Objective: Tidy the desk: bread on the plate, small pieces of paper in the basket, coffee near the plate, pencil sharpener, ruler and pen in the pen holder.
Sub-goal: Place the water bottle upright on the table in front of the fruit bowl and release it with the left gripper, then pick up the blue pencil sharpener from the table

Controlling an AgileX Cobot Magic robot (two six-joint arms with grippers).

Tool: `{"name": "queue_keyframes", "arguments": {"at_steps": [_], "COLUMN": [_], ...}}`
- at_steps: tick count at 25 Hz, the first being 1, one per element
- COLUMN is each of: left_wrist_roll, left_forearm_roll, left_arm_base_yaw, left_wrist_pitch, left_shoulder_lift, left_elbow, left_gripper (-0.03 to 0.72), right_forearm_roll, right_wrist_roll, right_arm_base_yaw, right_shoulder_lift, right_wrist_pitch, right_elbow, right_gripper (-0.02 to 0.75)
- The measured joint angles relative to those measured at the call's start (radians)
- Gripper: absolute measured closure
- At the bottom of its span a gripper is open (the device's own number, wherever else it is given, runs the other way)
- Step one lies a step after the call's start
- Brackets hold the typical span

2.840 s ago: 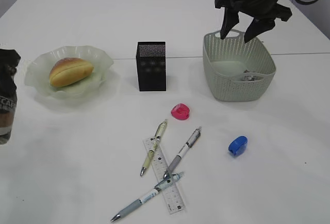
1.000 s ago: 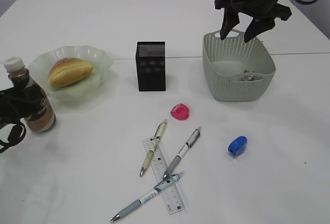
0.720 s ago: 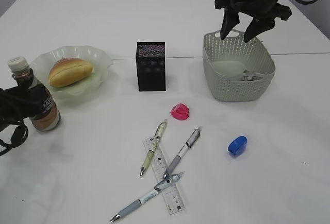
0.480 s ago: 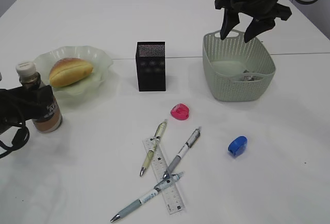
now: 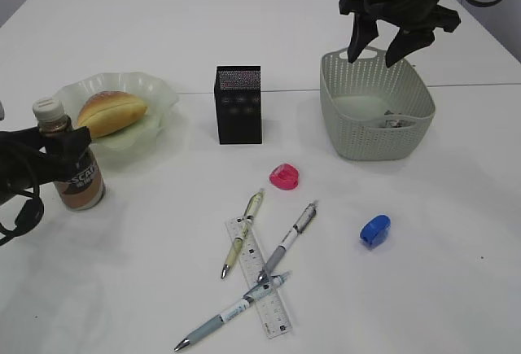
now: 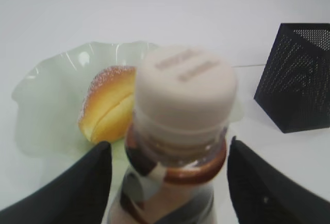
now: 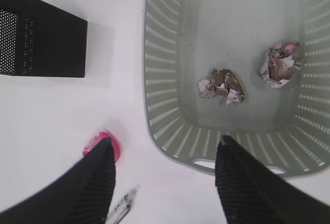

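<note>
Left tool [image 5: 61, 155] stands at the near left of the tabletop [image 5: 122, 273] with its jaws spread either side of the coffee [image 5: 72, 165]; in the left wrist view there is a gap between each finger and the bottle, so it is not gripped. Upright on the tabletop, the coffee sits just near-left of the plate [image 5: 155, 93], which carries the bread [image 5: 111, 112]. Right tool [image 5: 391, 45] hangs open and empty over the far rim of the basket [image 5: 362, 130], where two crumpled pieces of paper [image 7: 221, 86] lie. Between plate and basket stands the pen holder [image 5: 238, 105]. Nearer, a pink pencil sharpener [image 5: 285, 177] and a blue pencil sharpener [image 5: 375, 230] lie apart, and three pens [image 5: 242, 234] lie across or beside the ruler [image 5: 262, 284].
</note>
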Motion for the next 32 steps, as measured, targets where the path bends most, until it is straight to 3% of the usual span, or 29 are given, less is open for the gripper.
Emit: {"name": "queue_keyframes", "arguments": {"at_steps": [6,16,21,32], "left_wrist_roll": [0.000,0.006,0.006,-0.108], "left_forearm_roll": [0.002,0.014,0.045,0.044], "left_arm_base_yaw": [0.000,0.000,0.000,0.000], "left_wrist_pitch": [0.000,0.092,0.291,0.931], "left_shoulder_lift": [-0.080,-0.256,-0.442,-0.913], "left_elbow": [0.000,0.000,0.002,0.008], "left_gripper": [0.127,0.122,0.122,0.129], "right_forearm_roll": [0.000,0.000,0.000,0.017], "right_wrist_roll": [0.000,-0.007,-0.031,-0.012], "right_arm_base_yaw": [0.000,0.000,0.000,0.000], "right_shoulder_lift": [0.000,0.000,0.000,-0.032], "right_wrist_pitch": [0.000,0.000,0.000,0.000], "right_elbow": [0.000,0.000,0.000,0.000], "right_gripper": [0.287,0.287,0.287,0.287]}}
